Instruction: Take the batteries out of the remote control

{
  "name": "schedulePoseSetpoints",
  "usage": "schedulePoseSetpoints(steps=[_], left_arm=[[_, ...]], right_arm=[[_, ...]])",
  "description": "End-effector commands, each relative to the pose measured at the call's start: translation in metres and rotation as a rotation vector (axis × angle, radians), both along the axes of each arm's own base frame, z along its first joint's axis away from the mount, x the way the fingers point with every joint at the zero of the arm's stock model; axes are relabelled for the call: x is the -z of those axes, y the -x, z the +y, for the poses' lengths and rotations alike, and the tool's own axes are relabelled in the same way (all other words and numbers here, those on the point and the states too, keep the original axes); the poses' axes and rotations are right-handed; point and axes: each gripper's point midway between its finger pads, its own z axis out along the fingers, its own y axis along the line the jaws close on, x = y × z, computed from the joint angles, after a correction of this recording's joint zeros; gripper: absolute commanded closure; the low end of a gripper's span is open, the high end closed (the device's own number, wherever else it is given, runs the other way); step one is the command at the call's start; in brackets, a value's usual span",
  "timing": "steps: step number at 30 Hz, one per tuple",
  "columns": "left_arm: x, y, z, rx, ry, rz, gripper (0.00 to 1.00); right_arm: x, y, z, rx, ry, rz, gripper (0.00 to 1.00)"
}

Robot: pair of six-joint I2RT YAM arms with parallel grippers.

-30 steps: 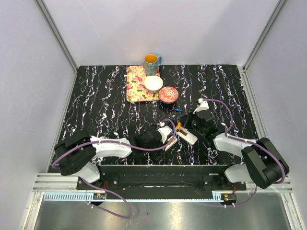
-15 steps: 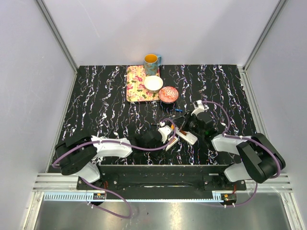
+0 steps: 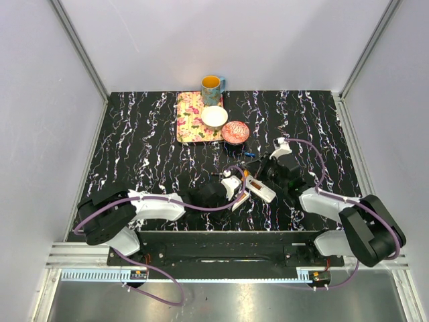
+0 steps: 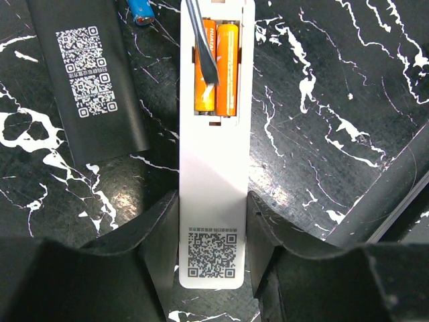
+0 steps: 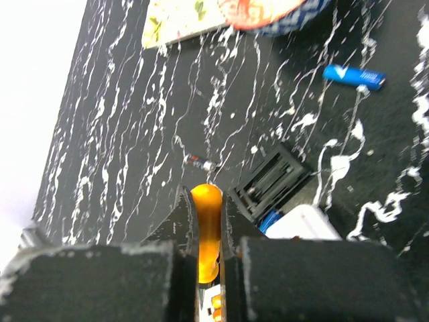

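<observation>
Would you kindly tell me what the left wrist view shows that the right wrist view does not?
Left wrist only: the left claw gripping the white plastic remote control, its square code label, the screwdriver's metal blade over two orange cylindrical batteries. Right wrist only: the right claw shut on the orange screwdriver handle, the red patterned bowl. Both: the remote, possibly a sliver of those batteries.

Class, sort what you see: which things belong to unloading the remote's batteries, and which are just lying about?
Job: white remote, orange batteries, screwdriver, left gripper, right gripper.
Lying about: blue mug, floral tray, white bowl, red bowl.
</observation>
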Motion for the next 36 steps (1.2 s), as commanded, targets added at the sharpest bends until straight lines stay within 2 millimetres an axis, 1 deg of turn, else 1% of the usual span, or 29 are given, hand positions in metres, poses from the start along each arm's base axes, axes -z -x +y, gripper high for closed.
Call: schedulePoseSetpoints(steps=[1, 2, 5, 8, 13, 17, 27, 34, 36], left_arm=[[0.020, 0.021, 0.007, 0.049, -0.056, 0.088, 1.00], [0.020, 0.020, 0.007, 0.048, -0.054, 0.088, 1.00], [0.020, 0.020, 0.006, 0.049, -0.052, 0.089, 1.00], [0.020, 0.021, 0.006, 0.051, -0.053, 0.091, 1.00], [0.022, 0.021, 0.006, 0.051, -0.059, 0.092, 1.00], [0.022, 0.020, 0.006, 0.051, -0.056, 0.095, 1.00], [0.023, 0.021, 0.007, 0.050, -0.061, 0.097, 1.00], [0.025, 0.022, 0.009, 0.044, -0.067, 0.099, 1.00], [0.025, 0.022, 0.010, 0.044, -0.069, 0.100, 1.00]], right_arm=[[-0.025, -0.026, -0.022, 0.088, 0.081, -0.126, 1.00], [-0.025, -0.028, -0.028, 0.100, 0.090, -0.133, 1.00], [-0.021, -0.032, -0.034, 0.110, 0.113, -0.129, 1.00], [-0.013, -0.029, -0.033, 0.096, 0.124, -0.107, 1.00], [-0.006, -0.024, -0.032, 0.082, 0.120, -0.086, 1.00], [0.001, -0.019, -0.037, 0.092, 0.137, -0.074, 1.00], [0.009, -0.020, -0.047, 0.138, 0.170, -0.055, 1.00], [0.003, -0.018, -0.051, 0.150, 0.172, -0.070, 1.00], [0.004, -0.016, -0.053, 0.151, 0.180, -0.066, 1.00]])
